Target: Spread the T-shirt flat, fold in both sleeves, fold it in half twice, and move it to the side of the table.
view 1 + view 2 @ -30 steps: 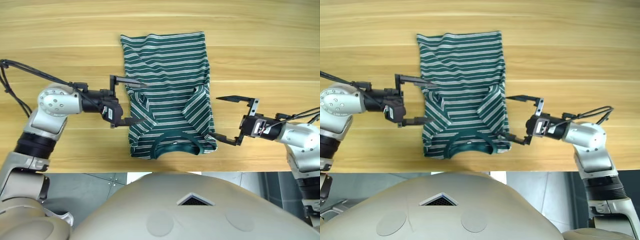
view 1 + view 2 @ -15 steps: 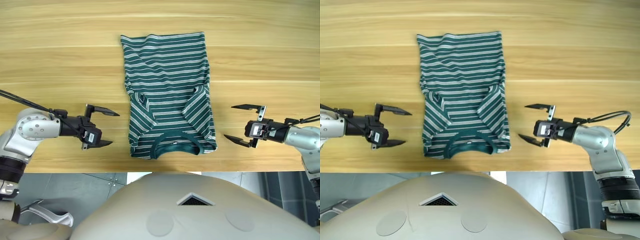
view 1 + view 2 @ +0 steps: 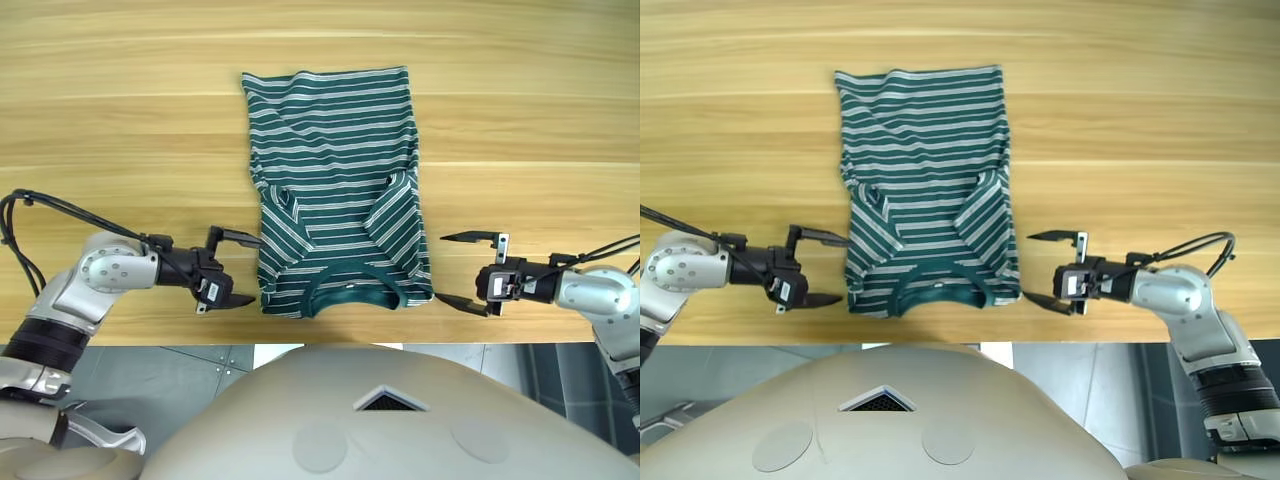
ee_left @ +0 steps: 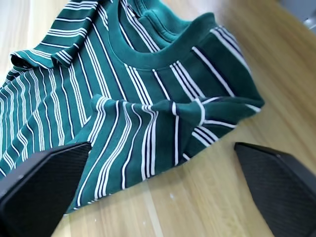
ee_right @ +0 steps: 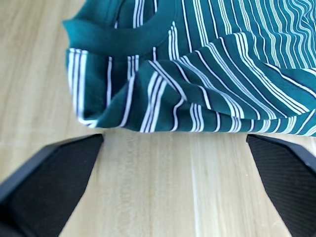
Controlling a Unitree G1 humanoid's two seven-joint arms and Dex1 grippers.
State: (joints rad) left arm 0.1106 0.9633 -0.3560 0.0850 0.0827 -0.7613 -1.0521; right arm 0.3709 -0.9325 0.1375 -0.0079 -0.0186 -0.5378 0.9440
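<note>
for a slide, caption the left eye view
Left gripper and right gripper, both open, flank a striped T-shirt with sleeves folded in.

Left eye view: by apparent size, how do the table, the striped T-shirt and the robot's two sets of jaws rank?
1. table
2. T-shirt
3. left gripper and right gripper: with jaws open they look alike, so they tie.

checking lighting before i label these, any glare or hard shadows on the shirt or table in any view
Left eye view: even light, no glare on the table, and the T-shirt shows only soft crease shading. Left wrist view: the wood looks paler beyond the shirt, with a thin soft shadow under its near edge. Right wrist view: a narrow darker shadow runs under the folded edge.
</note>
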